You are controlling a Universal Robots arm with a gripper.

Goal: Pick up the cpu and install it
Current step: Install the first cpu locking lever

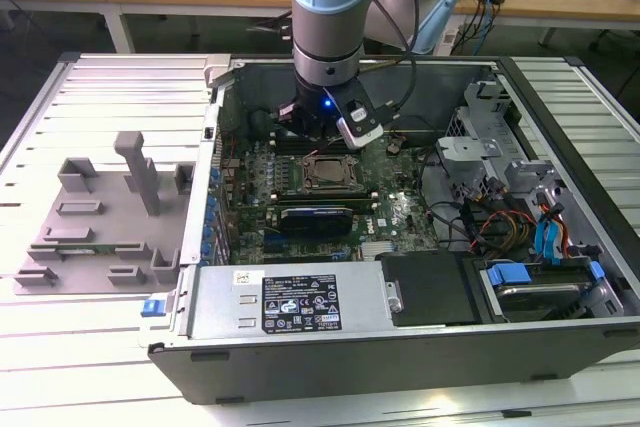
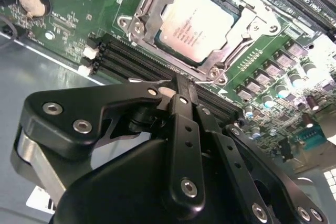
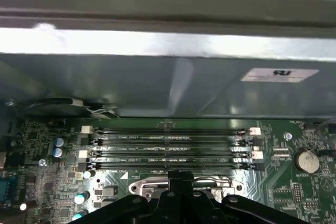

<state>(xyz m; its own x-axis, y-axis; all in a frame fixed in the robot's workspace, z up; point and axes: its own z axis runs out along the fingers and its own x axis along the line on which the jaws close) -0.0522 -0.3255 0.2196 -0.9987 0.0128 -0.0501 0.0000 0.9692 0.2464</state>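
Note:
The cpu (image 2: 197, 23), a flat square chip with a silvery top, lies inside the metal-framed socket (image 2: 157, 3) of the green board (image 1: 400, 212). My gripper (image 2: 180, 85) hovers just above the board, beside the socket on the side of the black memory slots (image 3: 168, 148). Its black fingers are pressed together with nothing between them. In the exterior view the arm's wrist (image 1: 325, 47) hangs inside the open computer case, over the far edge of the socket (image 1: 325, 175). The fingertips (image 3: 176, 179) show at the edge of the first wrist view, above the socket frame.
A grey plastic holder block (image 1: 100, 217) stands on the slatted table at the exterior view's left. The case walls (image 1: 215, 147) ring the board. A power supply (image 1: 290, 302) sits at the front, and a drive bay with blue tabs (image 1: 530, 277) and cables (image 1: 490, 217) at the exterior view's right.

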